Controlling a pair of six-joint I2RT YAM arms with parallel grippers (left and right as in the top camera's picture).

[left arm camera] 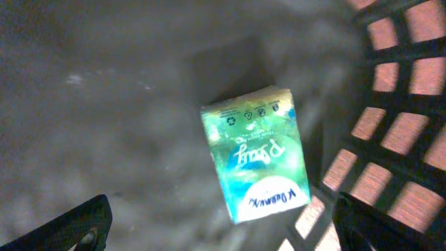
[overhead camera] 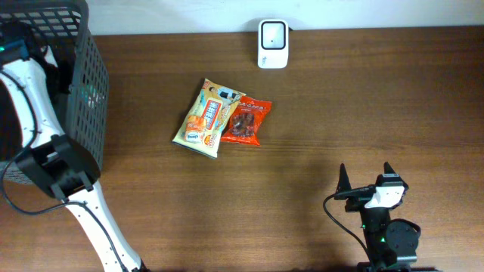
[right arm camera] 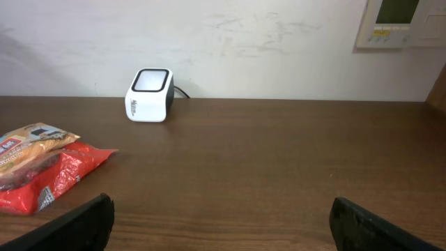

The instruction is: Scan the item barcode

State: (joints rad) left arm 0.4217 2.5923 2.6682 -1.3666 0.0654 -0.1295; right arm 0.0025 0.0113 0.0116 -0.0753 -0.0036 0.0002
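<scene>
A green and white packet lies on the dark floor of the black mesh basket. It shows clearly only in the left wrist view. My left gripper hangs open just above the packet's near end, its fingers wide on either side and touching nothing. From overhead, the left arm reaches into the basket and its gripper is hidden there. The white barcode scanner stands at the table's far edge. My right gripper is open and empty near the front right, facing the scanner.
A yellow-orange snack bag and a red snack bag lie side by side mid-table, left of the right gripper's line of sight. The basket's mesh wall stands close to the packet's right side.
</scene>
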